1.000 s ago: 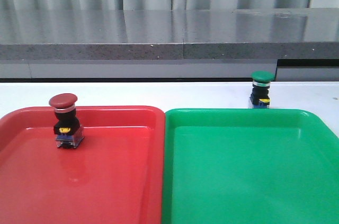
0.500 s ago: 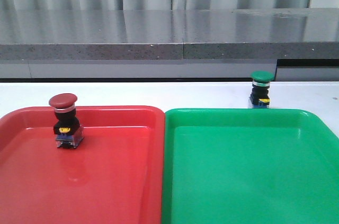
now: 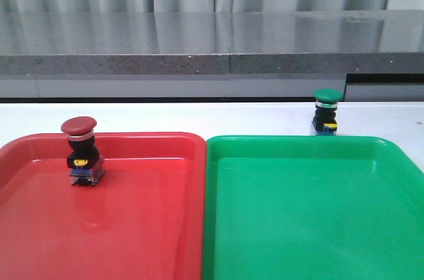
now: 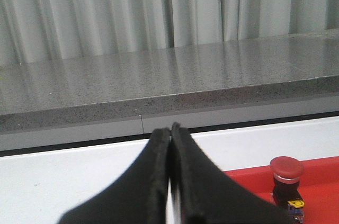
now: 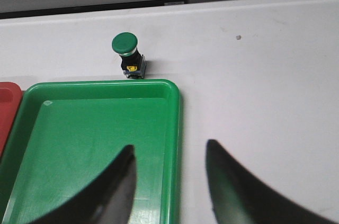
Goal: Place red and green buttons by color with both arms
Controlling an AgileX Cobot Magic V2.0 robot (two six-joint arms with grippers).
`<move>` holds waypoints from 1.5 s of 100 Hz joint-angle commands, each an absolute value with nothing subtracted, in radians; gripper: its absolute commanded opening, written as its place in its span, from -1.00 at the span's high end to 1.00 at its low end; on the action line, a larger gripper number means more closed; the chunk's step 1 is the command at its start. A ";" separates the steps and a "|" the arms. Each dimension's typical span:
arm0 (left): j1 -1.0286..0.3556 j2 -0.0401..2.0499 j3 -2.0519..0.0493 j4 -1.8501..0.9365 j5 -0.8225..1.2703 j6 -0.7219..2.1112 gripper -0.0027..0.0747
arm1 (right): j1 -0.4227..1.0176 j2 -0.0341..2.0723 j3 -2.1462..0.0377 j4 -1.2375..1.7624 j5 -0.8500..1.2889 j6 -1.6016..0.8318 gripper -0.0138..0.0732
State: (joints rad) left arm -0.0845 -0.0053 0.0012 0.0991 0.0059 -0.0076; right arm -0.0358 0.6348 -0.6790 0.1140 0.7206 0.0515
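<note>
The red button [image 3: 81, 149] stands upright inside the red tray [image 3: 146, 227], near its far left corner; it also shows in the left wrist view [image 4: 286, 182]. The green button [image 3: 327, 112] stands upright on the white table just behind the green tray [image 3: 311, 220]; it also shows in the right wrist view [image 5: 127, 53]. My left gripper [image 4: 170, 131] is shut and empty, above the white table to the left of the red button. My right gripper [image 5: 169, 150] is open and empty, above the green tray's right rim [image 5: 176, 144], well short of the green button. Neither gripper shows in the front view.
The two trays lie side by side, touching, at the front of the white table [image 3: 199, 118]. A grey stone ledge [image 3: 212, 55] runs along the table's far edge, with a curtain behind it.
</note>
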 commanded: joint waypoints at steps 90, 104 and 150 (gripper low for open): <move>-0.089 -0.036 0.043 0.098 -0.067 -0.019 0.98 | 0.129 1.360 -1.177 0.216 0.554 0.000 -0.80; -0.089 -0.036 0.043 0.098 -0.067 -0.019 0.98 | 0.141 1.508 -1.273 0.216 0.550 0.000 -0.80; -0.089 -0.036 0.043 0.098 -0.067 -0.019 0.98 | 0.141 1.793 -1.363 0.206 0.503 0.000 -0.80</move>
State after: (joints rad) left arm -0.0845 -0.0053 0.0012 0.0991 0.0059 -0.0076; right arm 0.1410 1.8209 -1.3278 0.2062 0.5691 0.0131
